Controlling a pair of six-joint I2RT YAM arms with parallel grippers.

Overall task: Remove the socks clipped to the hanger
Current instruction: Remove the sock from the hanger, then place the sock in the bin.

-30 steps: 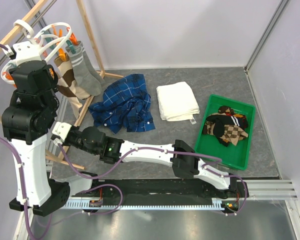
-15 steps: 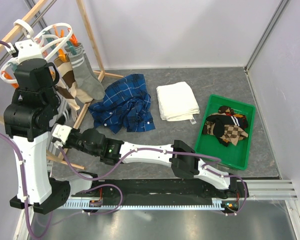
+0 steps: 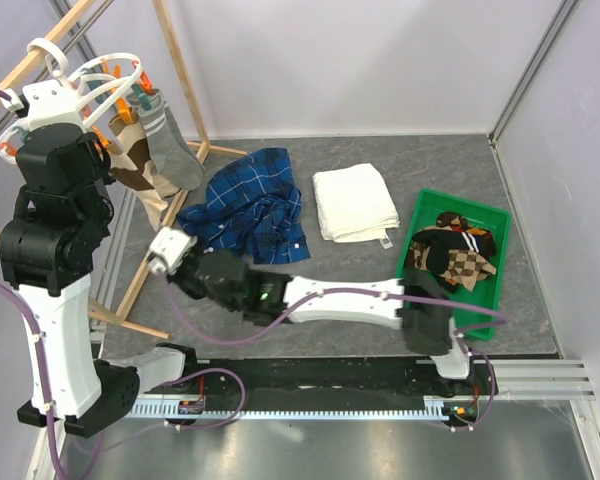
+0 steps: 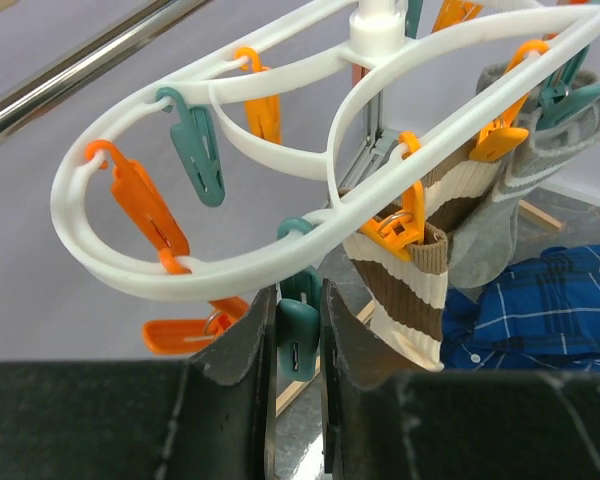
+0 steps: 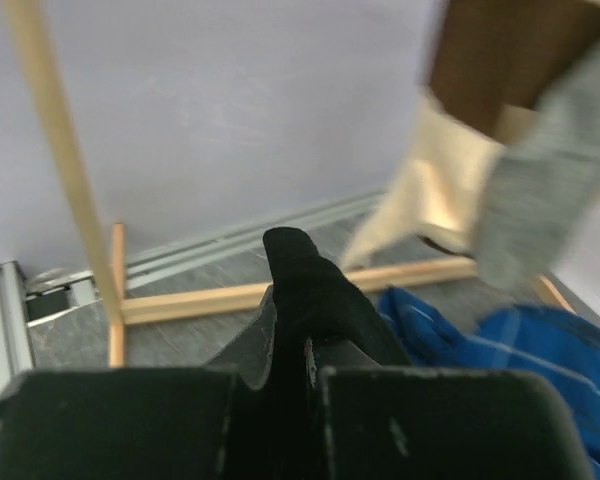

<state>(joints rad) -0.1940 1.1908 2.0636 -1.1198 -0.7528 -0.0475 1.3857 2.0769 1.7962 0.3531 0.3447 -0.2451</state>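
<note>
Pinching hanger clip (image 4: 300,345) — left gripper (image 4: 298,300).

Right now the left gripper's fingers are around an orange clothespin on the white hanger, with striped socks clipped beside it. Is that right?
Not quite. The clothespin between the fingers of the left gripper is teal, not orange, as the left wrist view shows. The rest holds: it hangs from the white hanger, and striped socks are clipped beside it.
</note>
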